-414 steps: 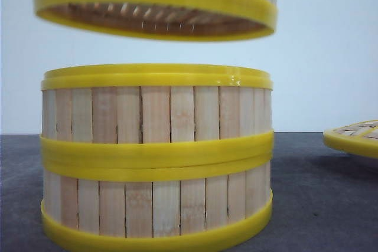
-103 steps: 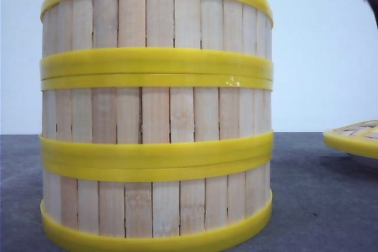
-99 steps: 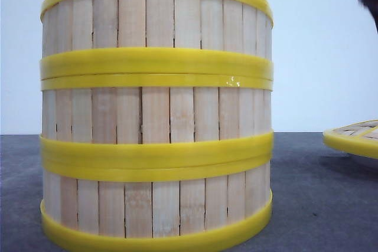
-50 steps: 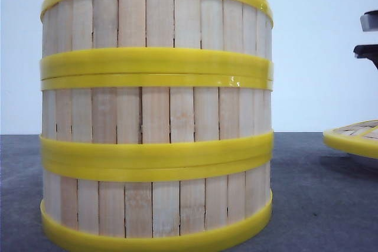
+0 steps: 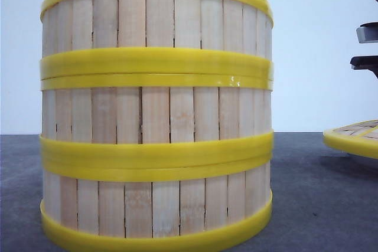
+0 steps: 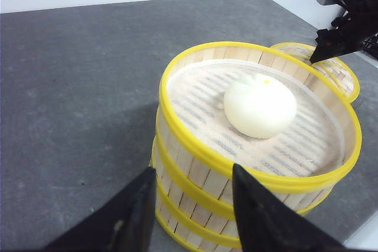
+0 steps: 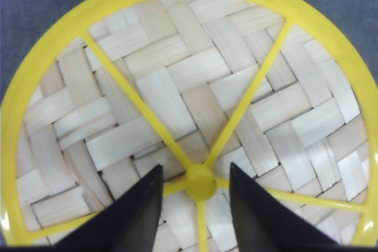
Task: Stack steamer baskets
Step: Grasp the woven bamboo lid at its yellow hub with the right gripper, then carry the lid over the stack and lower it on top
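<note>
The steamer baskets (image 5: 156,116) stand stacked three high on the table, a bun (image 6: 260,105) inside, while the right gripper (image 7: 195,190), spread empty above the lid's (image 7: 177,116) knob, might skid off when closing.

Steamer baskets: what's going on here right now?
The three steamer baskets stand stacked on the gray table, with a white bun in the top one. The left gripper is open, next to the stack and holding nothing. The right gripper is open over the woven lid, fingers either side of its center knob.
</note>
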Tool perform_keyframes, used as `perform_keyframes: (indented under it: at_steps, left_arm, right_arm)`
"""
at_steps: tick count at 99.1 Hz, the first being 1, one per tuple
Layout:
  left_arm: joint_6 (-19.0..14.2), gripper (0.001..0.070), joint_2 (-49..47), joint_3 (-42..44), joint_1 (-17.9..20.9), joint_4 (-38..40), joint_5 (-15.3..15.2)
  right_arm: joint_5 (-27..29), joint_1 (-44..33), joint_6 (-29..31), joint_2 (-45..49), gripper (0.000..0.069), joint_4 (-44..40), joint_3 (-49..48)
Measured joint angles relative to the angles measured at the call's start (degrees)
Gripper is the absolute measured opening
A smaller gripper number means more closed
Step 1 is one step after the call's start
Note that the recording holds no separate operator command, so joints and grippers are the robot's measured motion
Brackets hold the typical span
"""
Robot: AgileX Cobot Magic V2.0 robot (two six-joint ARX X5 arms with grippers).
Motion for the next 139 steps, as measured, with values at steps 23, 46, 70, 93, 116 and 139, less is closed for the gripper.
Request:
perform_keyframes:
  at_steps: [23,46,70,93,116,139]
  left_arm:
    - [0.0,0.0228,0.0,0.0,0.0,0.0,0.0]
    - [0.0,0.0228,0.0,0.0,0.0,0.0,0.0]
    - [0.0,0.0228,0.0,0.0,0.0,0.0,0.0]
    - [0.0,0.0228,0.0,0.0,0.0,0.07,0.0]
    - [0.0,0.0228,0.0,0.0,0.0,0.42,0.0]
    - [0.0,0.0228,0.0,0.0,0.0,0.39,0.0]
  right_arm:
    - [0.04,0.0,0.02,0.22,0.0096,0.22,0.0]
    - [-0.04,0.0,0.04,0.22,0.0061,0.28,0.02]
    - [-0.2,0.0,0.15,-0.94,0.0061,-3.91,2.6]
    - [-1.53,2.36,0.11,-7.63,0.0061,-10.88,13.75]
    - [-8.72,11.93,-0.5,-10.12,0.006,-20.04,27.41]
    - [-9.92,28.13,-1.6,-10.08,0.0059,-22.82,36.96]
